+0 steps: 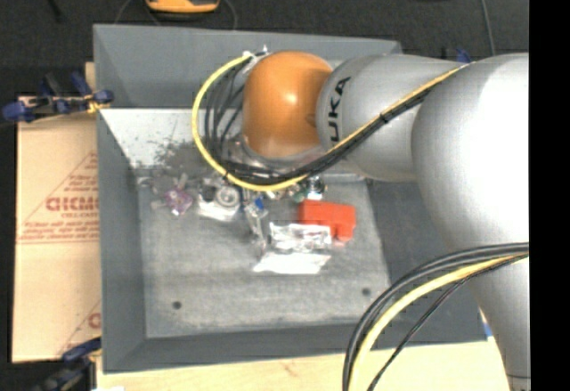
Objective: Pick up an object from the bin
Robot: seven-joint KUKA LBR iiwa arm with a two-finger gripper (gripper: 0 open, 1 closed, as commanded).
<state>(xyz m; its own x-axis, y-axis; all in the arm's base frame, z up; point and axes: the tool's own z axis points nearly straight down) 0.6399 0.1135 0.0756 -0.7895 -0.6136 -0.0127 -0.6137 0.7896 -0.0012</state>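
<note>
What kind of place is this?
Most likely a robot lab or test cell: a big KUKA arm reaches over a grey metal bin of small loose things, such as an orange block.

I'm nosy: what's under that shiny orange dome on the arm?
Peeking out below its edge: an orange block, a clear packet and a purple piece. The bin floor straight beneath the dome is covered.

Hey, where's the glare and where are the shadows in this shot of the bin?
Camera view: a bright highlight sits on the arm's orange cover, with a softer sheen along the silver arm; a bright patch washes the far-left wall of the bin; dark shadow lies under the cover, just above the orange block and the clear packet.
</note>
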